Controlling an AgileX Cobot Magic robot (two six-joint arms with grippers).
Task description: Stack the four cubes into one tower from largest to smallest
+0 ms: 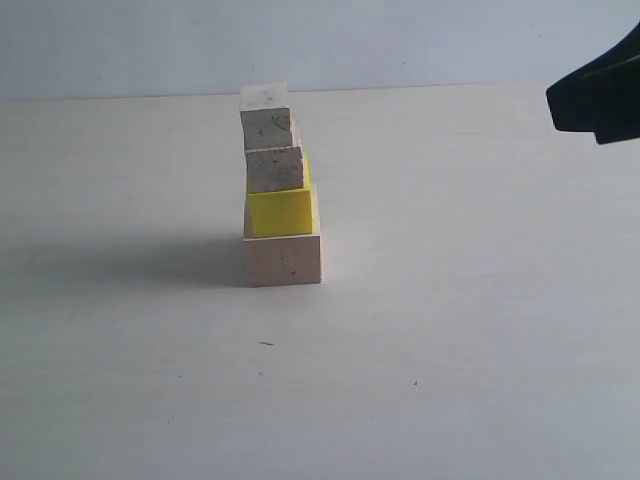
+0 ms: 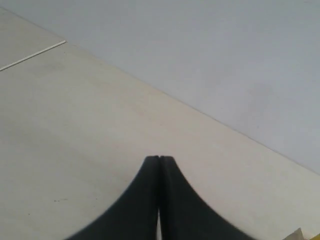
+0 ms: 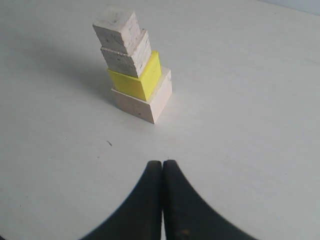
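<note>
The four cubes stand as one tower (image 1: 280, 195) in the middle of the table. A large pale wood cube (image 1: 284, 260) is the base, a yellow cube (image 1: 281, 211) sits on it, then a smaller wood cube (image 1: 274, 168), and the smallest wood cube (image 1: 266, 118) on top. The right wrist view shows the same tower (image 3: 134, 67) a little way ahead of my right gripper (image 3: 162, 162), which is shut and empty. In the exterior view the right gripper (image 1: 598, 95) hangs at the far right edge, well clear of the tower. My left gripper (image 2: 159, 157) is shut with nothing in it, over bare table.
The pale table (image 1: 450, 330) runs back to a grey-blue wall (image 1: 400, 40). A thin seam line (image 2: 35, 55) crosses the table in the left wrist view. A sliver of yellow (image 2: 300, 235) shows at that view's lower corner.
</note>
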